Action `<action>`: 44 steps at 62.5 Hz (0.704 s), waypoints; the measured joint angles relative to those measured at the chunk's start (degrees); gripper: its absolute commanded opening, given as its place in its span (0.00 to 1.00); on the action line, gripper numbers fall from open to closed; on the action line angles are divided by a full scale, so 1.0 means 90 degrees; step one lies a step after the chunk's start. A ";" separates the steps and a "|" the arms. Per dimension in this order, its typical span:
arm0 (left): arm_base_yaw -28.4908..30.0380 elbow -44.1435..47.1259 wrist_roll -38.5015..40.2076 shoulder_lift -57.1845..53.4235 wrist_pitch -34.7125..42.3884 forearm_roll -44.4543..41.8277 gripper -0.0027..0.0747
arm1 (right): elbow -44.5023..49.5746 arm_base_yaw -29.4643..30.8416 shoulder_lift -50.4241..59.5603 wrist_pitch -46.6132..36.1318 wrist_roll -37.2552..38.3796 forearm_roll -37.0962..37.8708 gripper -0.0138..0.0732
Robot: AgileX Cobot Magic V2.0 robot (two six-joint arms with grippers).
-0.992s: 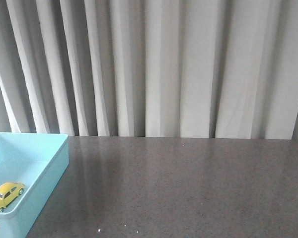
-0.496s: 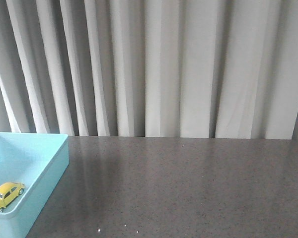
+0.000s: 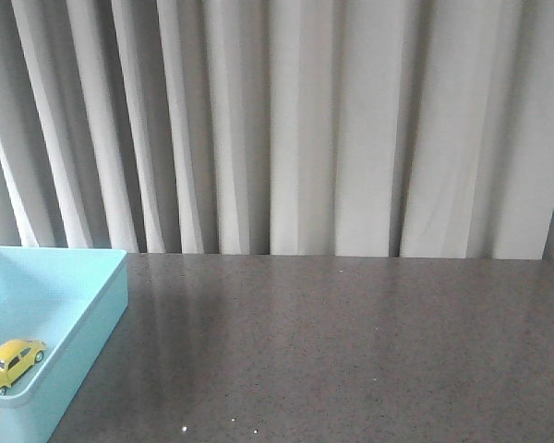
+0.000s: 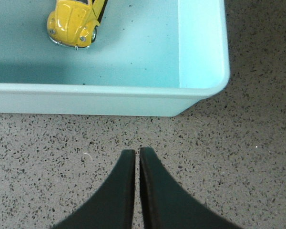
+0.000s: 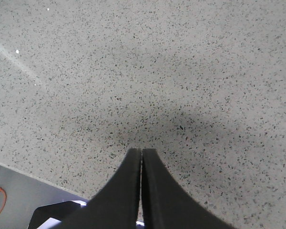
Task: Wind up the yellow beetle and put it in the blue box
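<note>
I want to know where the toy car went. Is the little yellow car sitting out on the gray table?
No, the yellow beetle sits on the floor inside the blue box, not on the table.

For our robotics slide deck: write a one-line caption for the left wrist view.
Left gripper shut above the speckled table, outside the blue box holding the yellow beetle.

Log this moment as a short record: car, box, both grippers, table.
yellow beetle: inside the box, on its floor, upright on its wheels
blue box: on the table, no lid
left gripper: shut, empty, outside the box wall
right gripper: shut, empty, over bare table
table: dark speckled top
</note>
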State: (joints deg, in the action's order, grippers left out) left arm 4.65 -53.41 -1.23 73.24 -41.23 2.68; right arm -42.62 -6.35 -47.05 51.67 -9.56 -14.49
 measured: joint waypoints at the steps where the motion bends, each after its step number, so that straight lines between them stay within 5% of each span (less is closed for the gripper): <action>1: 0.0000 0.0000 0.0000 0.0000 0.0000 0.0000 0.05 | 0.0000 0.0000 0.0000 0.0000 0.0000 0.0000 0.15; 32: -0.0008 0.0010 0.0000 -0.0068 0.0000 -0.0029 0.05 | 0.0000 0.0000 0.0000 0.0005 0.0000 -0.0025 0.15; 44: -0.0051 0.0603 0.0000 -0.1109 0.0303 -0.0107 0.05 | 0.0000 0.0000 0.0000 0.0006 0.0000 -0.0051 0.15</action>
State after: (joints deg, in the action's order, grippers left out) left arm 4.20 -47.98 -1.23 63.26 -38.50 1.72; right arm -42.62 -6.35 -47.05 51.72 -9.56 -14.95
